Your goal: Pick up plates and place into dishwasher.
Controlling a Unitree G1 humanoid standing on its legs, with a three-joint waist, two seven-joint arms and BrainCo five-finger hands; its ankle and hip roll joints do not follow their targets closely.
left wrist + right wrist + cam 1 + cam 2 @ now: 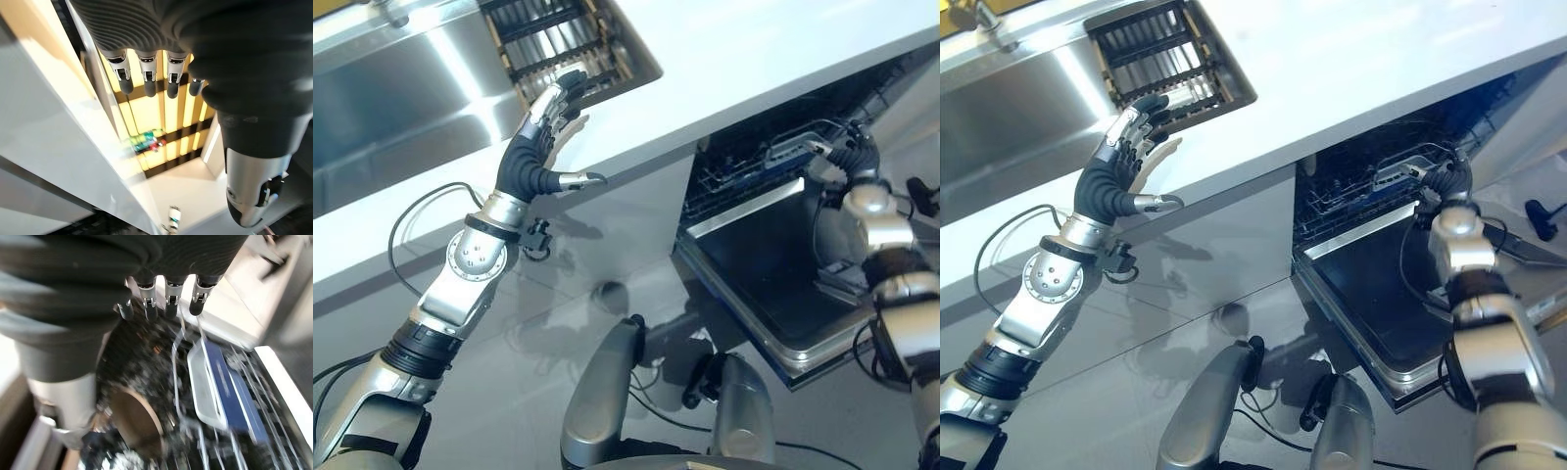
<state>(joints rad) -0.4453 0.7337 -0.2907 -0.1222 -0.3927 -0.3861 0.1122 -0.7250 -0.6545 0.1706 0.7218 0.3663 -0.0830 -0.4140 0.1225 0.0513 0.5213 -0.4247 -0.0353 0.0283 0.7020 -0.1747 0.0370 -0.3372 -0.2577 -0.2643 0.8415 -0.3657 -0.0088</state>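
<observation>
Basket (215,387), rectangular, white-rimmed with blue sides, sitting among the wires of the dishwasher rack (734,171); just past the fingertips of the right hand (850,157), whether touching them or a little apart impossible to tell. Right hand reaching into the open dishwasher from the door side, fingers (168,296) straight and in a row, curled round nothing, holding nothing; thumb off to one side. Beside the basket, deeper in the rack and lower than the fingertips, a brown round shape (137,421), too blurred to name. Below the right wrist, the dishwasher door (754,264) folded down flat, its dark inner panel facing up.

Well apart from all this, left hand (533,147) raised at the front edge of the white counter (754,49); fingers loosely spread and only slightly bent, thumb (582,180) sticking out sideways along the counter edge; nothing in its grasp. Just beyond its fingertips, a slatted drying rack (548,44) set at the end of the steel sink (401,88); seen from the left wrist, pale slats with dark crossbars past the dark fingertips.
</observation>
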